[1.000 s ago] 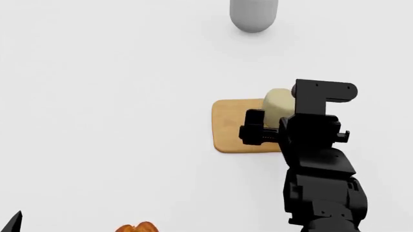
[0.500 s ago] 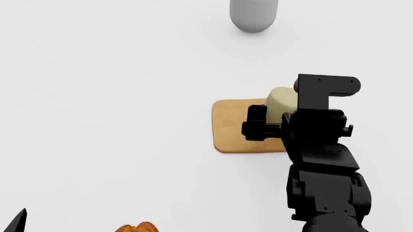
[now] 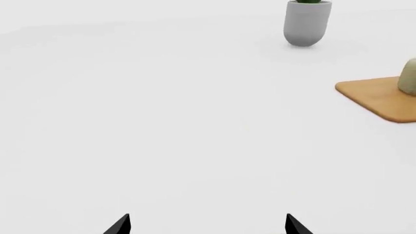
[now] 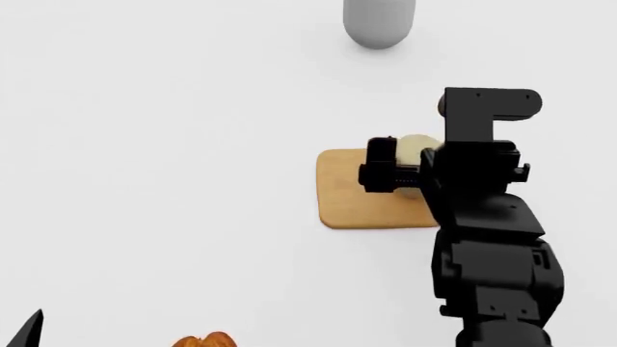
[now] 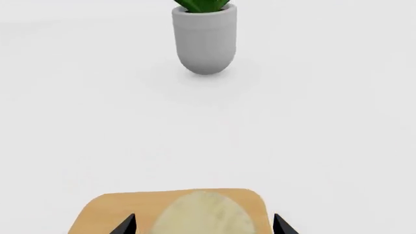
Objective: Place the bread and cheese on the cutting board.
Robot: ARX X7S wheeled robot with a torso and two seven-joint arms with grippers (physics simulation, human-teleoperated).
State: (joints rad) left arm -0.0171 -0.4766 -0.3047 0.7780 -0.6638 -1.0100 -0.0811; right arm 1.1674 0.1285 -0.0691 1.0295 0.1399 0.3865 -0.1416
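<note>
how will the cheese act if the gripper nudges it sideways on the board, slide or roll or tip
The cheese is a short, stout cylinder standing on the cutting board, so it would probably slide rather than tip. Its matte surface suggests it is not very slippery on the flat wood. If it did topple onto its round side, it could roll. The right gripper straddles it with tips apart.

Bright, even light — faint shadows
</note>
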